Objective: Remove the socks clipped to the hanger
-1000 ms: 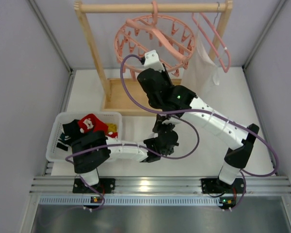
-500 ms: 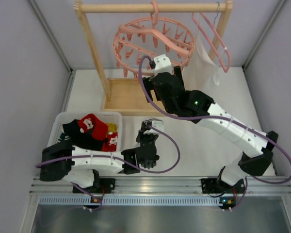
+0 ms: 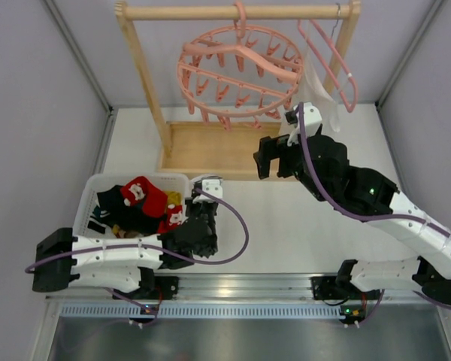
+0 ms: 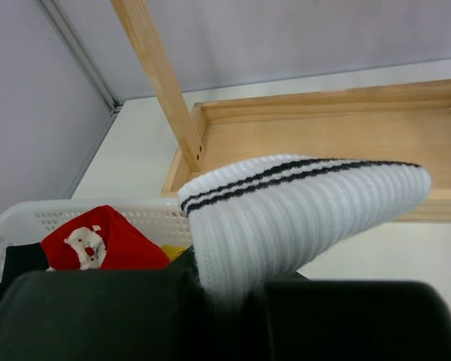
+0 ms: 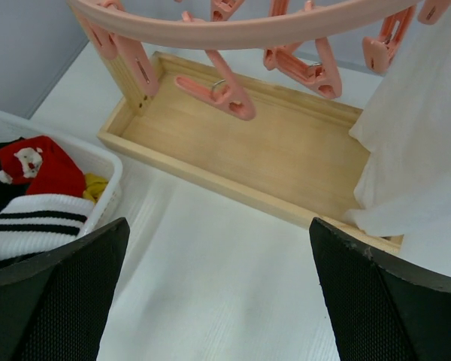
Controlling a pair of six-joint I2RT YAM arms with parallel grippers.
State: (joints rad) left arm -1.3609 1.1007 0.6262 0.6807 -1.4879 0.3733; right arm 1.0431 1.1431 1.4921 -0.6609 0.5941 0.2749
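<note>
Socks (image 3: 139,199) lie heaped in the white basket (image 3: 85,210) — one white striped sock (image 4: 301,218) pinched in the closed left fingers (image 4: 98,316) beside it. Right fingers (image 5: 60,301) gape wide, holding nothing, below the pink hanger (image 5: 240,30). White tabletop (image 3: 286,226), grey walls (image 3: 30,113).

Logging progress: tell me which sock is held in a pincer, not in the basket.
The white sock with black cuff stripes, clamped in the left pincer; the red sock and black sock lie in the basket.

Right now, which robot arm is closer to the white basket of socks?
Left. The left fingers grip a striped sock right beside the basket. The right fingers, open, hang far off by the pink drying ring.
</note>
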